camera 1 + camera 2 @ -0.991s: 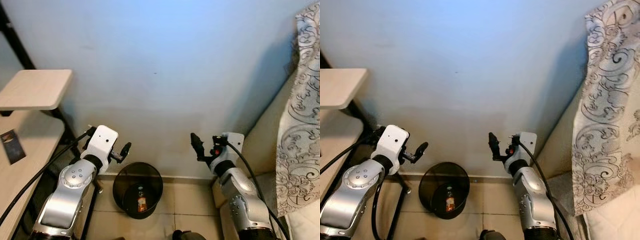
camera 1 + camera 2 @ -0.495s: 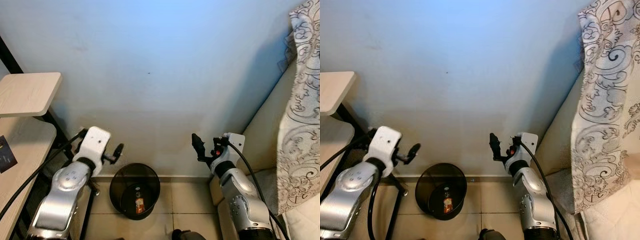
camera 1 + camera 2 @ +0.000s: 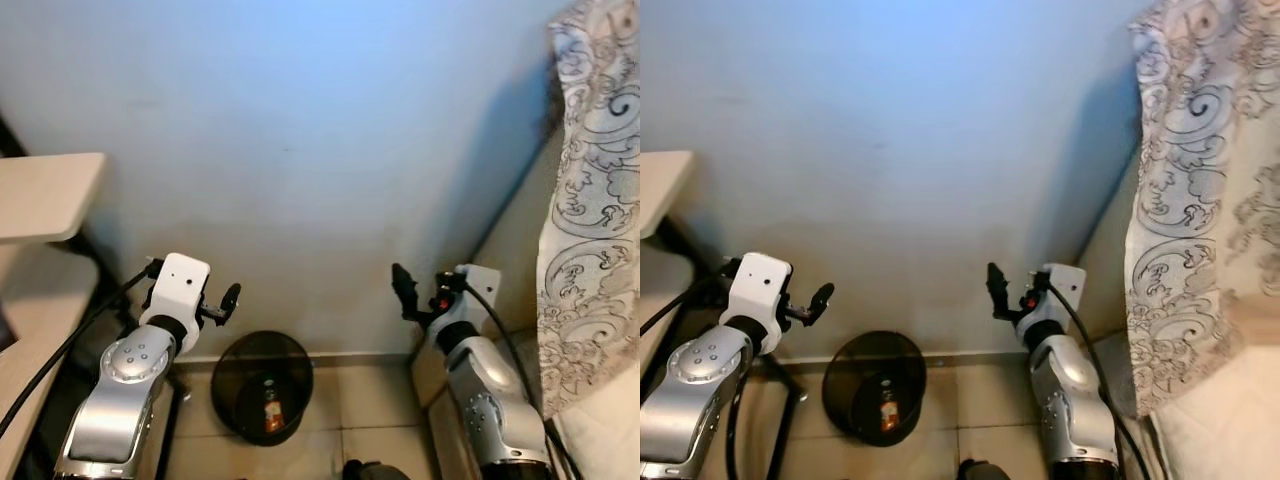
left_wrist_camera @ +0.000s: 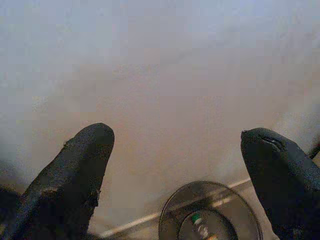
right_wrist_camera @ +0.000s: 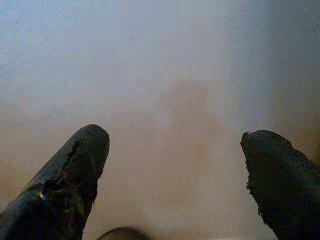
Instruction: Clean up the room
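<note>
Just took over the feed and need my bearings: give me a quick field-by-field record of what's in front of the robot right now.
facing: blue wall, close up
bin: dark round waste bin on the tiled floor against the wall
bin contents: one bottle lying at the bottom
left gripper: raised above the bin's left side, fingers apart, holding nothing
right gripper: raised to the right of the bin, fingers apart, holding nothing
left side: wooden shelf on a black frame
right side: patterned cloth hanging

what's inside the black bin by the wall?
The black bin holds one bottle with a green cap and orange label, lying on its bottom. The bin's near wall hides whatever sits beneath it.
</note>
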`<state>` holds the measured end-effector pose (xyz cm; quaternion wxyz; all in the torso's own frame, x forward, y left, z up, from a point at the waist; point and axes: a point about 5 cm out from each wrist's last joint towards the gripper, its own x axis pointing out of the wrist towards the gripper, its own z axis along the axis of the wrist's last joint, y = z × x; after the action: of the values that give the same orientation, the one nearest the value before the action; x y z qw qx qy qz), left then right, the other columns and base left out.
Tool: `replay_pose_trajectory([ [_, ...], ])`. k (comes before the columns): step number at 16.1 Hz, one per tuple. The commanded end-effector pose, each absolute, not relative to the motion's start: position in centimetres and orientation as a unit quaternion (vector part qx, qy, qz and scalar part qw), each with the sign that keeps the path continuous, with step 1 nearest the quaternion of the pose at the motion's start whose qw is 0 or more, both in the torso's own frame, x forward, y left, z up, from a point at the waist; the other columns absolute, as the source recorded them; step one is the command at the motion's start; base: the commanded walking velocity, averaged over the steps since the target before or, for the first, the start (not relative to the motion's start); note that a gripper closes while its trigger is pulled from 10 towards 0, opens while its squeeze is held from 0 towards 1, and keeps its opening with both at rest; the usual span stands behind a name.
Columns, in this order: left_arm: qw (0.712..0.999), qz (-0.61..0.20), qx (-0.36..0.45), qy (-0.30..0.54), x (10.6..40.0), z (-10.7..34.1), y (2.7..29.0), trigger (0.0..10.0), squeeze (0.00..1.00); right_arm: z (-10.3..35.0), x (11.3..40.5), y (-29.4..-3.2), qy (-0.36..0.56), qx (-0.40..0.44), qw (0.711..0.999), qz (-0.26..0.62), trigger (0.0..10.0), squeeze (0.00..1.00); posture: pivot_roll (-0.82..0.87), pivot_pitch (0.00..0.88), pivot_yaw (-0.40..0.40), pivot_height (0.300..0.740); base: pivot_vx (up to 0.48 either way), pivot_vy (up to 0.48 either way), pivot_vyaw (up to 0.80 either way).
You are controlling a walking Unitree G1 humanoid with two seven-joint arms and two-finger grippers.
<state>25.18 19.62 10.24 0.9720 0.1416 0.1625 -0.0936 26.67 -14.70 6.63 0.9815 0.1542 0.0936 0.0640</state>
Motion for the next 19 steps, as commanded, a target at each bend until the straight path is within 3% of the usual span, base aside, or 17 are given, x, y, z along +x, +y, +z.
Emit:
replay_pose_trajectory([
  [1,0.973,-0.095,0.147,0.15,25.2,10.8,19.4,10.0,0.0,7.5,26.8,-14.7,0.069,0.132,0.987,0.065,10.0,1.0,0.02,0.0,-0.008,0.74,0.0,0.0,-0.77],
  [6,0.971,-0.104,0.152,0.152,25.1,10.7,19.4,10.0,0.0,8.4,26.7,-16.2,0.036,0.091,0.995,0.026,10.0,1.0,0.0,0.0,0.005,0.74,0.0,0.0,-0.77],
  [9,0.971,-0.11,0.15,0.15,25.0,10.6,18.8,10.0,0.0,8.5,26.8,-15.0,0.033,0.041,0.994,0.092,10.0,1.0,0.0,0.0,-0.008,0.74,0.0,0.0,-0.76],
  [16,0.971,-0.114,0.147,0.147,25.1,10.3,18.3,10.0,0.0,7.9,26.5,-14.6,0.05,0.092,0.99,0.09,10.0,1.0,0.0,0.0,-0.013,0.74,0.0,0.0,-0.79],
  [19,0.972,-0.112,0.144,0.147,25.0,10.2,18.3,10.0,0.0,7.8,26.3,-15.5,0.032,0.07,0.996,0.055,10.0,1.0,0.0,0.0,-0.023,0.74,0.0,0.0,-0.78],
])
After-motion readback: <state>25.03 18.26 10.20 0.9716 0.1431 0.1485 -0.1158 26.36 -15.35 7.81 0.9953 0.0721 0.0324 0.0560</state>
